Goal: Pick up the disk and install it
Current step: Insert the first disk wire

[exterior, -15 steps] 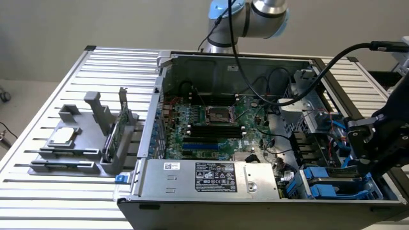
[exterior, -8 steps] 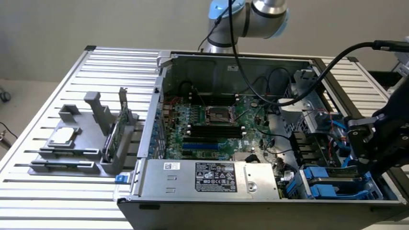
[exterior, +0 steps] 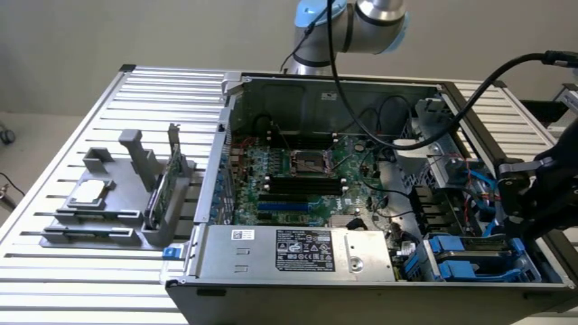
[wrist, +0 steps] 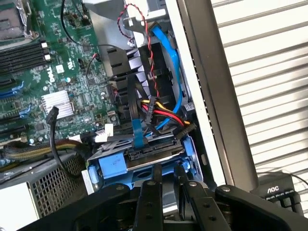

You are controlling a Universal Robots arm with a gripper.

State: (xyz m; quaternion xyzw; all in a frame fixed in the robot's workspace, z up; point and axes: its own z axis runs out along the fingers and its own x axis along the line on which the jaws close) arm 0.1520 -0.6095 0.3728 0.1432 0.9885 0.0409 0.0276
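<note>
The disk (wrist: 169, 191) is a silver-grey slab with blue plastic side rails (wrist: 111, 168). It sits low in the drive bay, at the front corner of the open computer case on the exterior view's right (exterior: 477, 256). My gripper (wrist: 167, 179) is above that bay, and its two black fingers (wrist: 150, 192) stand close together over the disk's near edge. In the exterior view the gripper (exterior: 522, 227) hangs just over the blue bay. Part of the disk is hidden under the fingers.
Blue and black cables (wrist: 144, 137) lie just beyond the disk. The case wall (wrist: 211, 96) runs close beside the bay. A grey power-supply box (exterior: 298, 252) and the motherboard (exterior: 298, 176) fill the case. A grey parts holder (exterior: 108, 210) stands on the exterior view's left.
</note>
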